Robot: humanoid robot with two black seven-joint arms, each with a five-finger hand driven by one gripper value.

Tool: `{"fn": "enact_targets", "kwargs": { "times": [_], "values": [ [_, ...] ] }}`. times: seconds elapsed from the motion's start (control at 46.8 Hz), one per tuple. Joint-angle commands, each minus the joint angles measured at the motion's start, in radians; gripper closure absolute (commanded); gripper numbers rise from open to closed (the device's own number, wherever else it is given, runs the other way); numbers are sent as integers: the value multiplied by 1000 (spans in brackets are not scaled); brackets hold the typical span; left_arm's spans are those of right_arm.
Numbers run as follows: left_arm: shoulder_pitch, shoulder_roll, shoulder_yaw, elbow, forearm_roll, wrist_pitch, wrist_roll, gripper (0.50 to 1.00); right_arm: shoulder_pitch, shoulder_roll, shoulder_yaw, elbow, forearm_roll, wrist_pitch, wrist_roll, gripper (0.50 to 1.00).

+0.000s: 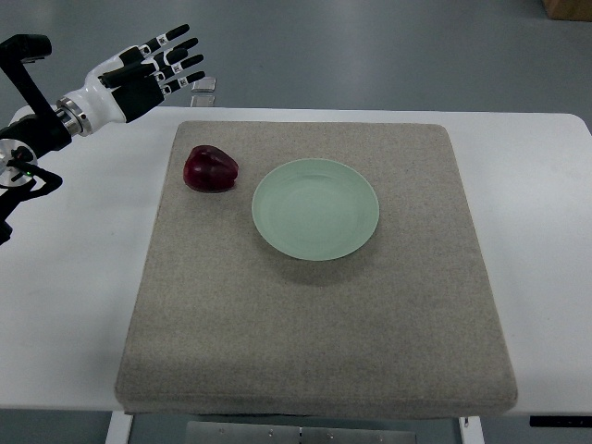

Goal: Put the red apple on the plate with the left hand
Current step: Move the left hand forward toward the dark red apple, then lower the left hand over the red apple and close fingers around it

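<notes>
A: Where does the apple (211, 169) lie?
B: On the mat (314, 305) left of centre, just beside the plate's (315, 209) left rim, not on it.
A: And the left robot hand (153, 67)?
B: Upper left of the frame, above the worktop (83, 277), fingers spread, holding nothing, apart from the apple

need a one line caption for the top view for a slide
Left hand open above the table's far left, red apple on the grey mat beside an empty green plate.
</notes>
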Motion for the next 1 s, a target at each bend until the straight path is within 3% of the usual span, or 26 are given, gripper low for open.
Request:
{"fn": "enact_targets", "kwargs": {
  "times": [0.0,0.342,0.47,0.619,0.833,0.982],
  "values": [
    [0,-9,1,-3,1,5,0,501,0,0,0,-1,0,0,0,570],
    [-8,-20,4,28,3,4,-11,501,0,0,0,-1,0,0,0,572],
    [-9,-10,15,42,36,-38,-18,501,0,0,0,-1,0,0,0,570],
    [-14,-6,9,34,332,-39,-26,501,1,0,0,-1,0,0,0,570],
    [-12,8,1,-7,607,-38,-144,504,0,0,0,-1,0,0,0,572],
    [-49,63,3,-101,820,-38,-155,504,0,0,0,-1,0,0,0,570]
  ]
}}
